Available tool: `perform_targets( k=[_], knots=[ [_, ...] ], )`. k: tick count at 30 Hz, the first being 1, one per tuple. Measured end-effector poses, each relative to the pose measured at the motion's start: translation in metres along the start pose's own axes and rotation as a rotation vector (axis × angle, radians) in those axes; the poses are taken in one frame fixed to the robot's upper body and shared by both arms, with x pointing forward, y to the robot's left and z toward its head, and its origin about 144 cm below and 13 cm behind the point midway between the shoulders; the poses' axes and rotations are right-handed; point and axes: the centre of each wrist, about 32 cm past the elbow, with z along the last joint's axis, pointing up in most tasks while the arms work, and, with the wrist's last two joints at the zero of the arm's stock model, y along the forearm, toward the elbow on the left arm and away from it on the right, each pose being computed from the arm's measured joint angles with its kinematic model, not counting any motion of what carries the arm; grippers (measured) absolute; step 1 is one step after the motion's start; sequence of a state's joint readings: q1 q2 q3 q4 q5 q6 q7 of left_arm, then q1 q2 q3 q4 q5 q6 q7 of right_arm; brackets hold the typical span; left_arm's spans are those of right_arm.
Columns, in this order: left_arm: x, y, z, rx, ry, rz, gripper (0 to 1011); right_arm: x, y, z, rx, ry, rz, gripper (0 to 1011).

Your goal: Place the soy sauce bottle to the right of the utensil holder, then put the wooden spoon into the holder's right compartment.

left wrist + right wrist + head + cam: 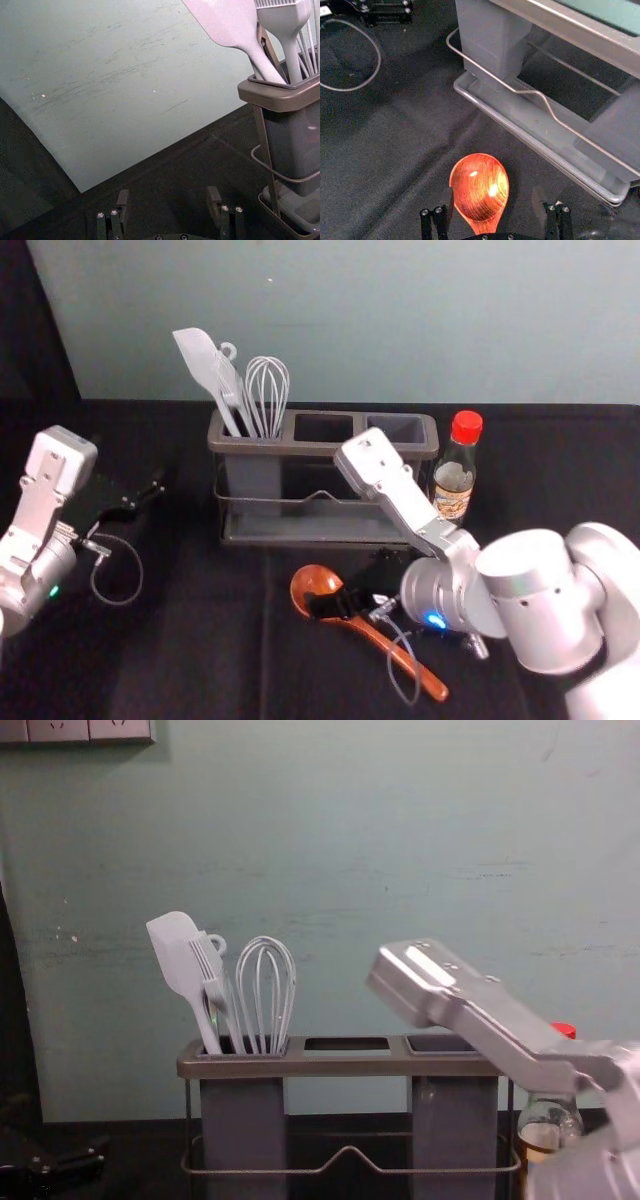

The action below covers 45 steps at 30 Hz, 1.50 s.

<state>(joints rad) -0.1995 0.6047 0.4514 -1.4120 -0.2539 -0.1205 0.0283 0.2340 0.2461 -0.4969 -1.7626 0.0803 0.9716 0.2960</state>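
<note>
Wooden spoon (405, 660) slants back rightward from the holder (300, 448), bowl nearest; your right gripper (492, 199), wide open, empty, lines up with its bowl. Your left gripper (168, 197) idles left of the holder, open, empty.

Probable robotics lab: black-draped table (200, 660); robot arms (530, 565), left and right; scuffed green wall (400, 850) past far edge; sockets (118, 729) above far-left corner.

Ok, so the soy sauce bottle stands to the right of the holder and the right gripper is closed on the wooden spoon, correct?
Not quite: the right gripper is open, its fingers apart in the right wrist view, the wooden spoon showing between them. The soy sauce bottle does stand right of the holder.
</note>
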Motion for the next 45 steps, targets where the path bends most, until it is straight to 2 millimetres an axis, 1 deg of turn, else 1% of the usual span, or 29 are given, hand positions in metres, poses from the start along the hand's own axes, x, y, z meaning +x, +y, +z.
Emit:
perform_targets(
  k=[3,9,19,45],
  knots=[
    [0.000,0.000,0.000,0.000,0.000,0.000,1000,0.000,0.004,0.008,-0.024,0.008,0.011,1000],
    [0.000,0.000,0.000,0.000,0.000,0.000,1000,-0.001,0.013,0.015,-0.048,0.027,0.038,1000],
    [0.000,0.000,0.000,0.000,0.000,0.000,1000,-0.003,0.022,0.015,-0.069,0.026,0.050,1000],
    [0.000,0.000,0.000,0.000,0.000,0.000,1000,-0.003,0.030,0.012,-0.090,0.004,0.050,1000]
  ],
)
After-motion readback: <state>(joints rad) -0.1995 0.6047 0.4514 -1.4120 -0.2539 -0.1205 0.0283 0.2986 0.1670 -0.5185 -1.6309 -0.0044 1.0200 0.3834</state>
